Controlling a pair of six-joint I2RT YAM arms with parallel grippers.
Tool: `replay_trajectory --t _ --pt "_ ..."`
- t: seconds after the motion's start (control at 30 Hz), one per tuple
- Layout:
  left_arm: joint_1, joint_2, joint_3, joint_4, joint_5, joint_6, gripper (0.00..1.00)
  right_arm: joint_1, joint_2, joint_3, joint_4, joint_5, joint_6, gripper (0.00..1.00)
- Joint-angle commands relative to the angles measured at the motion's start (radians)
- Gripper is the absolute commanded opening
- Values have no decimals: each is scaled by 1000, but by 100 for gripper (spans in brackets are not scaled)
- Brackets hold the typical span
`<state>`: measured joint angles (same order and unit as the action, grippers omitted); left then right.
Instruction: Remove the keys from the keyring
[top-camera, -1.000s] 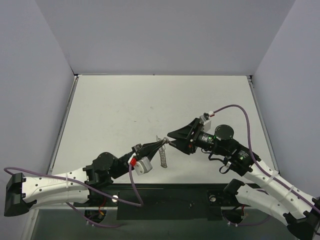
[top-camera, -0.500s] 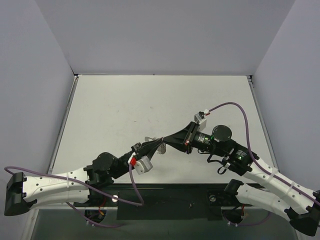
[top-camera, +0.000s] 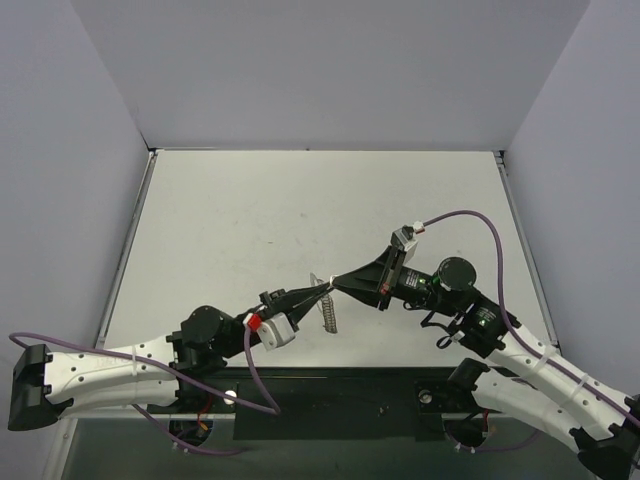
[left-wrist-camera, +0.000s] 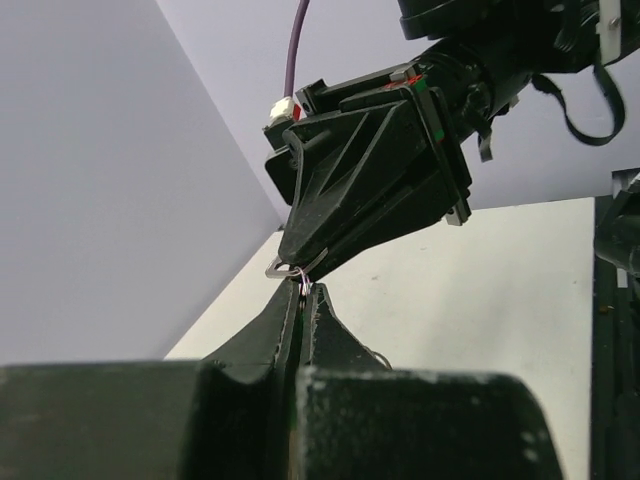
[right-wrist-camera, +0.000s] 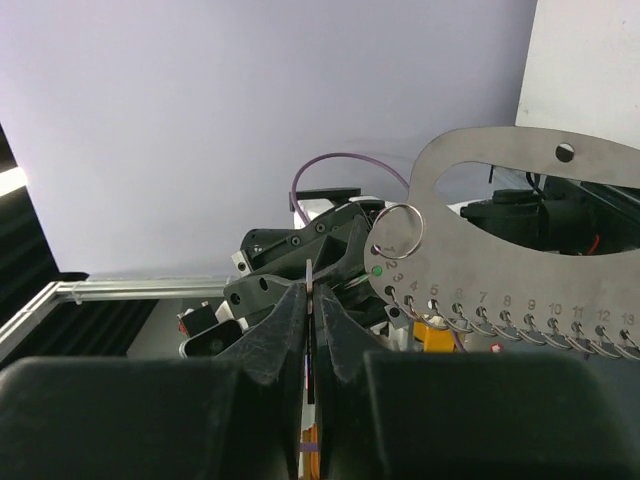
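**Claw status: both closed, meeting tip to tip above the table**

My left claw (top-camera: 316, 294) is closed to a hairline gap, and its tips pinch the thin wire of the keyring (right-wrist-camera: 399, 204). My right claw (top-camera: 335, 285) is closed as well. It grips a small silver key (right-wrist-camera: 309, 272), which shows edge-on as a thin sliver between my fingers in the right wrist view. The two claws meet nose to nose, almost touching, with keyring and key in the short space between them, raised off the table (top-camera: 250, 220). A row of wire loops trails from that junction toward my bases. I cannot tell whether its end rests on the table. A flat grey plate (right-wrist-camera: 520, 180) with a row of numbered holes overlaps the keyring in the right wrist view. The two are linked.
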<state>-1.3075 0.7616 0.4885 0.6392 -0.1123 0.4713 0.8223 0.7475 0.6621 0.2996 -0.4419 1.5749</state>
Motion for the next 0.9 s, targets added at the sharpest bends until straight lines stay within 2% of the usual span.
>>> replay_trajectory --t 0.0,0.03,0.13,0.2,0.37,0.47,0.5,0.53,0.57,0.77,0.87 --pt "-12 -67 47 269 80 -101 0 -129 -28 -90 69 34 47 0" --pt "-12 -62 56 292 85 -112 0 -138 -30 -85 35 31 -8 0" --pt "-10 -47 78 297 98 -128 0 -106 -19 32 -336 109 -211 0" --pt "-10 -33 75 336 100 -164 0 -46 -4 85 -457 176 -326 0" --pt "-10 -2 76 448 99 -232 0 43 33 152 -578 307 -470 0" --pt "-9 -2 99 442 100 -244 0 130 78 241 -741 417 -573 0" --pt "-9 -4 102 442 99 -250 0 155 88 287 -828 519 -590 0" --pt "-9 -5 111 436 99 -252 0 194 108 307 -873 557 -625 0" --pt "-9 -7 116 432 100 -257 0 210 116 345 -936 636 -636 0" --pt "-3 -11 137 398 83 -263 0 314 144 413 -1066 802 -690 0" --pt "7 -12 145 387 57 -267 0 392 200 462 -1154 938 -708 0"
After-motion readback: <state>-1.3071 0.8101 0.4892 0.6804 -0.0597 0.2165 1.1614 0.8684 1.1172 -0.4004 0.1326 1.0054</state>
